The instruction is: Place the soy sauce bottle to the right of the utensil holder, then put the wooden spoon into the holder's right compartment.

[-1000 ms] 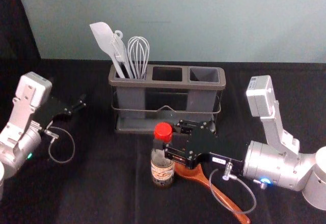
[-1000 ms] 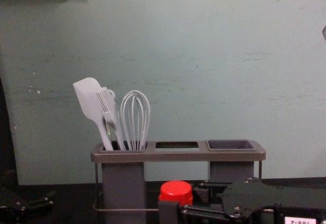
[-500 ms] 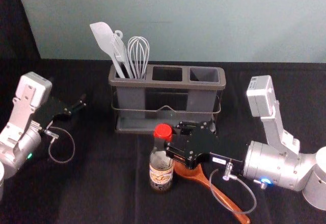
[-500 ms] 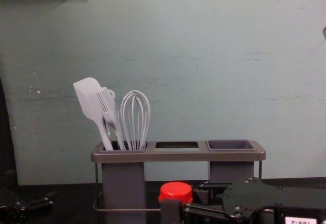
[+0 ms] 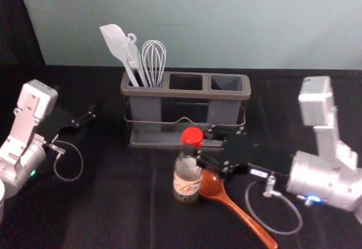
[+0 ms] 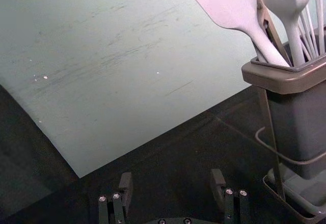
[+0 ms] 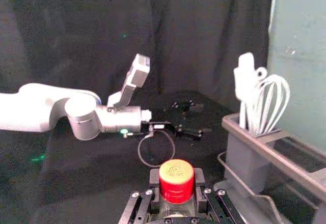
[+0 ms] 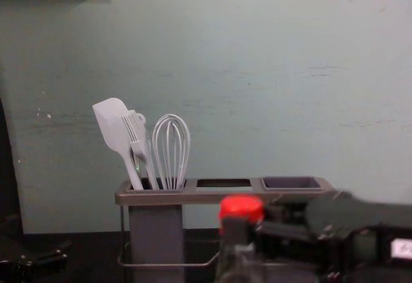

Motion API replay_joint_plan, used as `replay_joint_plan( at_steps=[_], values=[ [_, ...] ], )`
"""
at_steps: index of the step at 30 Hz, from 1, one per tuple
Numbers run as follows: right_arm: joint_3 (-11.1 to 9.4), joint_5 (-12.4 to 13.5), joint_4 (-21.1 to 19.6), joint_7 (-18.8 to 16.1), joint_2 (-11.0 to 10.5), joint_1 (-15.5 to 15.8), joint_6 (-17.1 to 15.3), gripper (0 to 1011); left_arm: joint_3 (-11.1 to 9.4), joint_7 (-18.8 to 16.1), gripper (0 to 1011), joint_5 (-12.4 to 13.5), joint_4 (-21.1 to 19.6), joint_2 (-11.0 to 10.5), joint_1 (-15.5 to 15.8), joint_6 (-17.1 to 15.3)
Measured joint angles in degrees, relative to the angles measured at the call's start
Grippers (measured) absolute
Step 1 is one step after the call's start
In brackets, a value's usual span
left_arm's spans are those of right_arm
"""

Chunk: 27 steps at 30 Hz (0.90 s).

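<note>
My right gripper [image 5: 199, 147] is shut on the neck of the soy sauce bottle [image 5: 187, 176], which stands upright in front of the holder. In the right wrist view the red cap [image 7: 177, 179] shows between the fingers of my right gripper [image 7: 177, 188]. The wooden spoon [image 5: 237, 208] lies on the table just right of the bottle, its bowl partly behind bottle and gripper. The utensil holder [image 5: 186, 93] has its right compartment [image 5: 227, 83] unoccupied. My left gripper [image 5: 90, 116] is parked at the left; in the left wrist view my left gripper [image 6: 170, 188] is open.
A white spatula [image 5: 116, 42], a brush and a whisk [image 5: 154, 59] stand in the holder's left compartment. Behind the black table [image 5: 107, 215] rises a pale green wall [image 5: 254, 22]. The right gripper's cable loops over the spoon's handle side.
My right gripper has moved to the right and upward with the bottle in it, uncovering more of the spoon's bowl. The left arm has stayed put.
</note>
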State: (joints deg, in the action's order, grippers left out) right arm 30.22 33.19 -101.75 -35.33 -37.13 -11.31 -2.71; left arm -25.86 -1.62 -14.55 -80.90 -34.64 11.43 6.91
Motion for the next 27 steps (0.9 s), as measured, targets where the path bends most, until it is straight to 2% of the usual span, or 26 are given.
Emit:
replay_joint_plan(
  at_steps=[5, 6, 12, 13, 19, 23, 27],
  values=[
    [-3.3, 0.7, -3.5, 1.5, -3.3, 2.9, 0.9, 385, 0.0, 0.0, 1005, 0.0, 0.0, 0.0, 0.0, 0.0],
    [-4.5, 0.9, -4.2, 2.0, -4.3, 4.0, 1.3, 385, 0.0, 0.0, 1005, 0.0, 0.0, 0.0, 0.0, 0.0],
    [-9.2, 1.6, -4.4, 3.7, -7.3, 7.8, 2.9, 384, 0.0, 0.0, 1005, 0.0, 0.0, 0.0, 0.0, 0.0],
    [-10.6, 1.8, -3.9, 4.2, -7.9, 8.8, 3.4, 384, 0.0, 0.0, 1005, 0.0, 0.0, 0.0, 0.0, 0.0],
    [-15.1, 2.7, -0.7, 5.0, -8.8, 10.7, 4.7, 384, 0.0, 0.0, 1005, 0.0, 0.0, 0.0, 0.0, 0.0],
    [-16.6, 2.6, 1.5, 5.0, -8.6, 10.5, 5.2, 384, 0.0, 0.0, 1005, 0.0, 0.0, 0.0, 0.0, 0.0],
    [-17.1, 1.4, 4.1, 5.0, -7.7, 9.2, 5.2, 384, 0.0, 0.0, 1005, 0.0, 0.0, 0.0, 0.0, 0.0]
  ],
)
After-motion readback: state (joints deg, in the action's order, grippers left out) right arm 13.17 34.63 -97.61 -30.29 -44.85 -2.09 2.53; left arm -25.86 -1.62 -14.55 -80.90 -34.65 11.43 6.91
